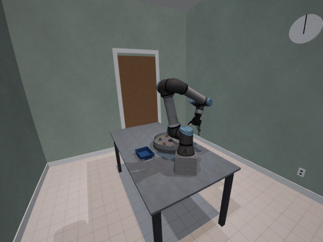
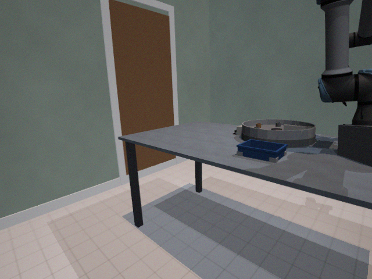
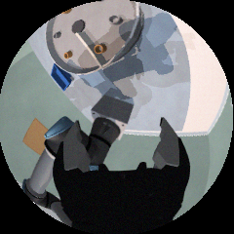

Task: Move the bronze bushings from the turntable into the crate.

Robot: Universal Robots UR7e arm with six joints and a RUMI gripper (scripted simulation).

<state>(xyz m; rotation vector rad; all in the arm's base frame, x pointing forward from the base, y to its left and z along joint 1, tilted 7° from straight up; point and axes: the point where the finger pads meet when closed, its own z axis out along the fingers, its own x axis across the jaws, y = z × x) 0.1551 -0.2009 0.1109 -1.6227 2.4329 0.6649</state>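
The grey round turntable (image 1: 161,147) (image 2: 276,133) (image 3: 97,30) has a raised rim. On it, the wrist view shows a bronze bushing (image 3: 98,49), a second bronze bushing (image 3: 68,55) and a third bronze one (image 3: 67,11) cut off by the view's edge. A steel bushing (image 3: 115,19) and another steel bushing (image 3: 58,35) also stand there. The blue crate (image 1: 146,156) (image 2: 255,152) (image 3: 60,77) sits beside the turntable; no bushing shows inside it. My gripper (image 1: 195,129) (image 3: 120,119) is open and empty, in the air beyond the arm's base, away from the turntable.
A dark round hub (image 3: 78,25) is at the turntable's middle, and a thin pale bar (image 3: 88,46) reaches from near it across the rim. The arm's base block (image 1: 185,165) (image 2: 354,144) (image 3: 113,108) stands beside the turntable. Small grey corner pieces hold the crate's foot.
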